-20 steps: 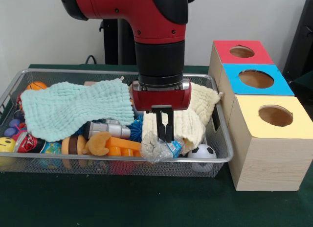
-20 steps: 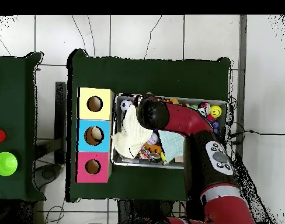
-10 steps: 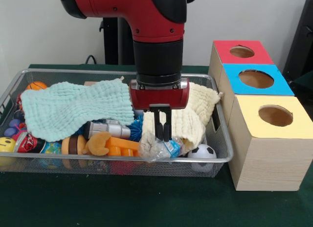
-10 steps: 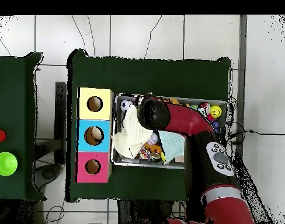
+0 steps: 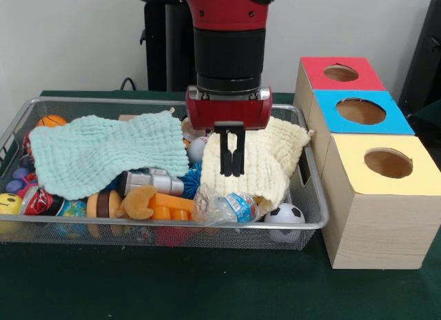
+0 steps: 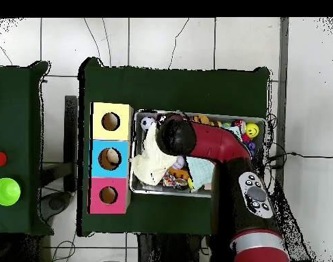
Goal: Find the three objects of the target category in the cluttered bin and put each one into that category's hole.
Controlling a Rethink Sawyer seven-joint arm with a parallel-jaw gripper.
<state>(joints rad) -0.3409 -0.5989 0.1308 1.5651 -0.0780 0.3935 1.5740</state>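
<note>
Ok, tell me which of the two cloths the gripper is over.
The cream cloth at the bin's box-side end: the gripper hangs in front of it. The mint-green cloth lies spread toward the other end.

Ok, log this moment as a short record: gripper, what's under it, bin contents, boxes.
gripper: shut, empty, raised over the cream cloth
under it: cream cloth, crumpled bottle at its front edge
bin: mint cloth on the left, soccer ball, silver flashlight, smiley ball
boxes: red box, blue box, yellow box, one hole in each top, right of the bin
</note>
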